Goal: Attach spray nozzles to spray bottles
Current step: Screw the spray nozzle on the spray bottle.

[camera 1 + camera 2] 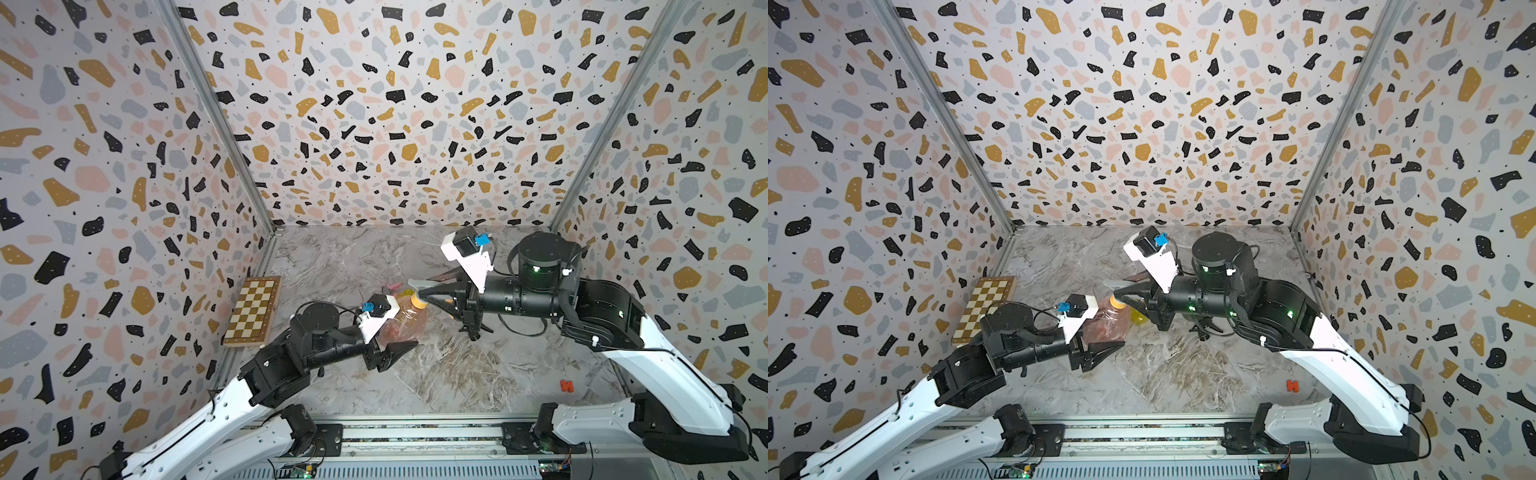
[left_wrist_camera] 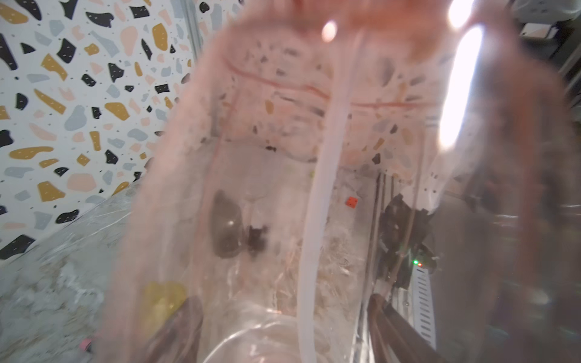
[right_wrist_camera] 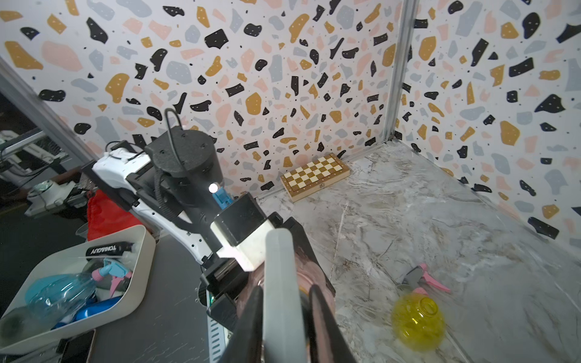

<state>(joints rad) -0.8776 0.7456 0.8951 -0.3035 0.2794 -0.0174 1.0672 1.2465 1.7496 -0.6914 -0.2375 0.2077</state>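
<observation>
My left gripper (image 1: 397, 336) is shut on the belly of the pale pink spray bottle (image 1: 409, 324), which it holds tilted over the table; the bottle (image 2: 257, 157) fills the left wrist view. My right gripper (image 3: 284, 314) is shut on the grey spray nozzle (image 1: 419, 284). Its orange collar (image 1: 1118, 302) sits on the bottle's neck and its white dip tube (image 2: 317, 220) runs down inside. The yellow bottle (image 3: 418, 323) and the pink-trigger nozzle (image 3: 421, 279) lie on the table beyond. A black nozzle (image 1: 471, 328) lies under the right arm. A smoky bottle (image 1: 444, 274) shows partly behind the right gripper.
A folded chessboard (image 1: 251, 311) lies against the left wall. A small red block (image 1: 566, 385) sits near the front right. Patterned walls close in three sides of the marble table (image 1: 436, 374). Outside the cell stands a white bin (image 3: 138, 251) of other bottles.
</observation>
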